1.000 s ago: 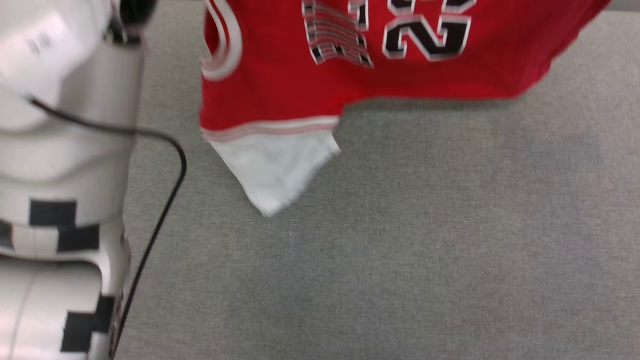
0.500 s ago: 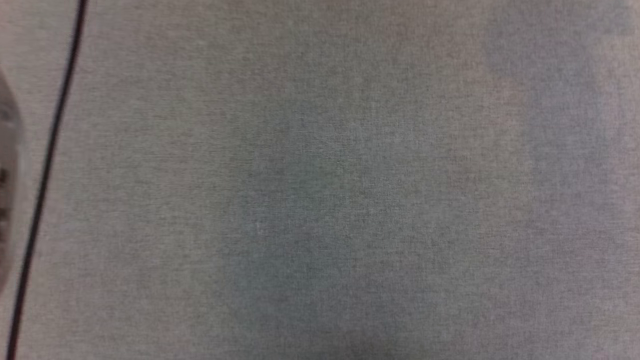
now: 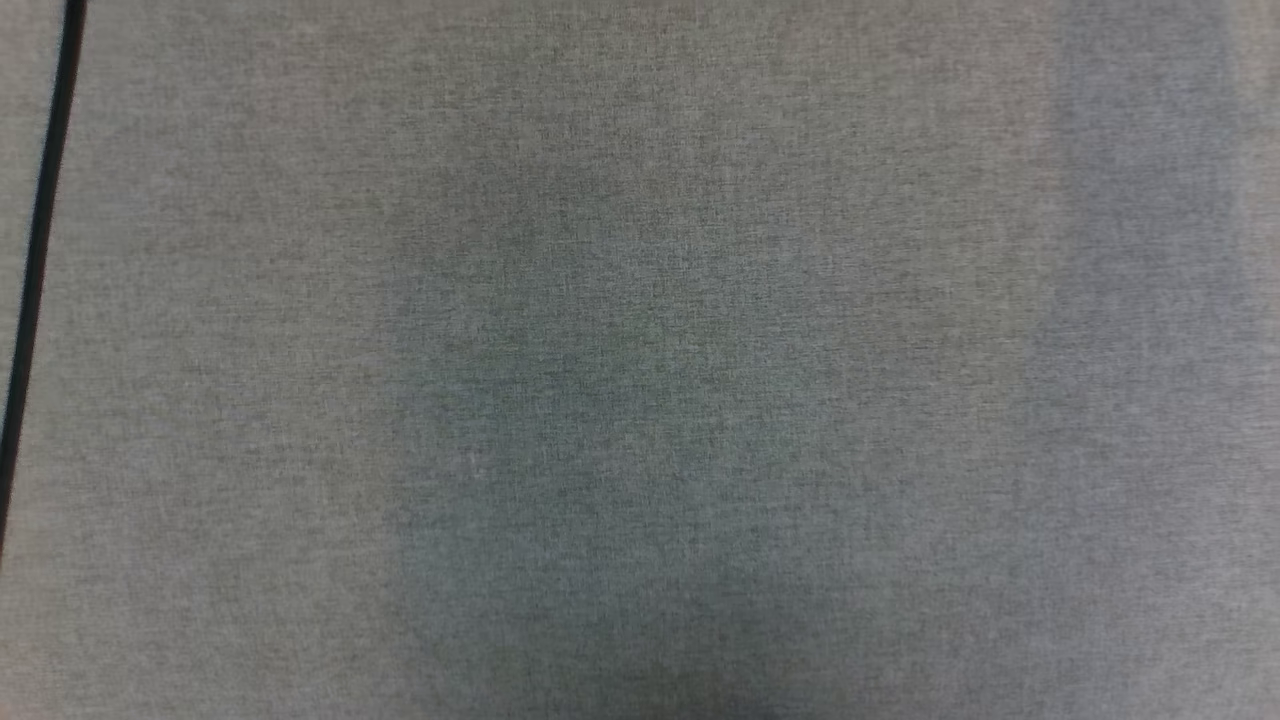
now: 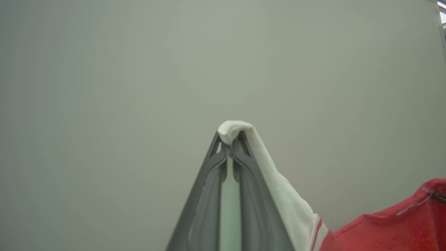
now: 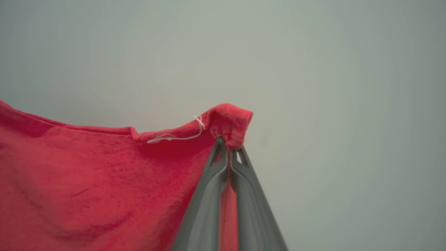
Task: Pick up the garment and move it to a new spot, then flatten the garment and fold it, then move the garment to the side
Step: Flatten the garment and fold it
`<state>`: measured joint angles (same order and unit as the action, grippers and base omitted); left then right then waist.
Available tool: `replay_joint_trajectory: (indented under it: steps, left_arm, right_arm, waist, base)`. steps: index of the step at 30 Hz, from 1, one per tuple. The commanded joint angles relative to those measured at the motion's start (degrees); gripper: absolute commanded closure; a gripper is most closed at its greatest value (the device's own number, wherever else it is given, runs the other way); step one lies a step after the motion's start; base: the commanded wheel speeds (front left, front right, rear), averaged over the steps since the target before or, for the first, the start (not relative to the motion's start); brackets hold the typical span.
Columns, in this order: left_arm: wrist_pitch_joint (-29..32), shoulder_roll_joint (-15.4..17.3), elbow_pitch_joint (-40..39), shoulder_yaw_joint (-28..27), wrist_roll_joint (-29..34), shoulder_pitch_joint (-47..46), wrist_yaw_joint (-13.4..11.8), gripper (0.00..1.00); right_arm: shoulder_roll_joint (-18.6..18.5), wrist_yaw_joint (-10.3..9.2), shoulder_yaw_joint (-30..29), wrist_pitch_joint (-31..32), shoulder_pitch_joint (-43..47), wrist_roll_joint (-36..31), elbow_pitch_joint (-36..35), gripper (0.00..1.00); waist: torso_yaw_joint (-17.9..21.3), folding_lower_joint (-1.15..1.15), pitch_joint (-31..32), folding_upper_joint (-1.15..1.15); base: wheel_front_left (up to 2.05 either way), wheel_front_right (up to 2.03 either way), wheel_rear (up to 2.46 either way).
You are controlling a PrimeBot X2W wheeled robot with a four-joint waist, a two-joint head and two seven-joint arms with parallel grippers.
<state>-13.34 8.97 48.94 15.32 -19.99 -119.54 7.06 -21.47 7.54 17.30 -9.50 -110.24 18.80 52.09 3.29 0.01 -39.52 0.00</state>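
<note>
Left hand (image 4: pixel 230 146) and right hand (image 5: pixel 230 148), long tapering dark grey fingers, thin black cable (image 3: pixel 40 240)

There is one garment (image 5: pixel 87 181), red with one white sleeve (image 4: pixel 278 184) in sight. Two grippers are present: one left gripper (image 4: pixel 230 148) and one right gripper (image 5: pixel 229 150), each with two dark fingers (image 4: pixel 205 202). One black cable (image 3: pixel 40 250), one grey surface (image 3: pixel 640 360), one loose white thread (image 5: pixel 181 137).

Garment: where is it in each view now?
Head view: grey surface with a black cable at the left edge.
Left wrist view: garment, white sleeve pinched in the left claw at centre, draping to lower right.
Right wrist view: red corner pinched in the right claw at centre, fabric spreading lower left.
Shared landmark: the red body, lower right in left wrist, left half in right wrist.
</note>
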Motion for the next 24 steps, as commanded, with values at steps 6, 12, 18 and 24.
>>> replay_joint_trajectory:
  steps: [6,12,18,24]
  left_arm:
    - [-1.12,1.66,1.18,0.68,-0.91,7.53,0.29,1.0]
    - [-1.52,3.52,0.56,0.94,-2.6,16.09,0.38,1.0]
    - [-1.63,5.27,-3.1,0.95,-4.4,26.79,0.41,1.0]
    - [-1.64,6.22,-10.82,0.22,-6.33,43.63,0.42,1.0]
  right_arm:
    - [1.28,-0.05,4.7,-3.21,4.06,2.25,4.4,1.0]
    - [1.97,-0.05,7.41,-4.88,9.43,5.26,6.64,1.0]
    - [3.5,-0.05,8.28,-5.44,16.91,8.47,6.46,1.0]
    - [2.1,-0.05,9.24,-5.49,30.88,10.89,0.67,1.0]
  waist:
    - [-0.53,-0.01,-2.63,0.0]
    - [-0.84,-0.01,-1.95,0.0]
    - [-0.87,-0.01,0.67,0.0]
    - [-2.35,-0.01,6.56,0.0]
  base:
    - [0.0,0.0,0.0]
    - [0.0,0.0,0.0]
    - [0.0,0.0,0.0]
    - [0.0,0.0,0.0]
